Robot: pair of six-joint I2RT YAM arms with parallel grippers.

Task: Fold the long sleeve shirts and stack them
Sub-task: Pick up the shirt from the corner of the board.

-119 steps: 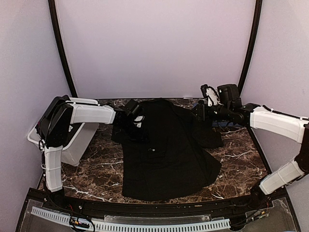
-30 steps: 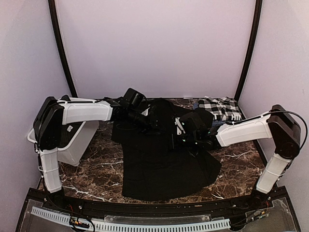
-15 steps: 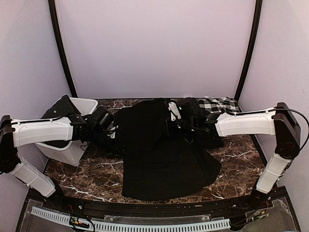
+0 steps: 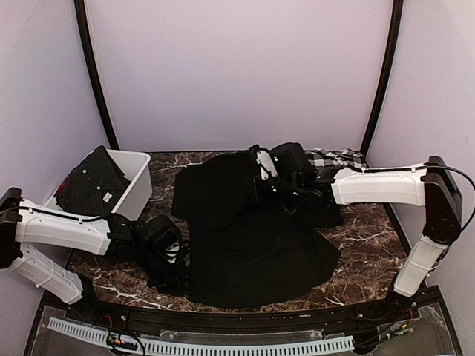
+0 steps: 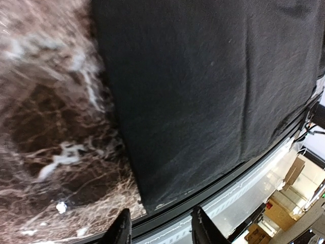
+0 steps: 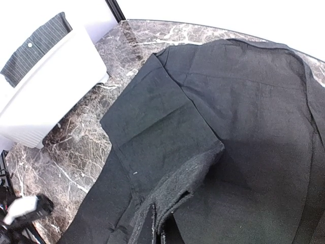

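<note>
Marble counter [image 4: 371, 237] | black shirt [image 4: 249, 248] spread mid-counter, barely folded | right hand [image 4: 257, 188] clamped on a fold of it | left hand [image 5: 161, 230] apart, empty, near hem corner | checked shirt [image 4: 338, 157] sits far right, no stack yet imo

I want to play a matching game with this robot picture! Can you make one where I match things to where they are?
Things:
1. black shirt
2. white bin
3. checked shirt
4. left gripper

Places or states:
A. at the back right of the marble table
B. open, low by the near left corner of the big shirt
C. spread across the middle of the table
D. at the left, with a dark striped cloth in it

Pairs: 1-C, 2-D, 3-A, 4-B
</note>
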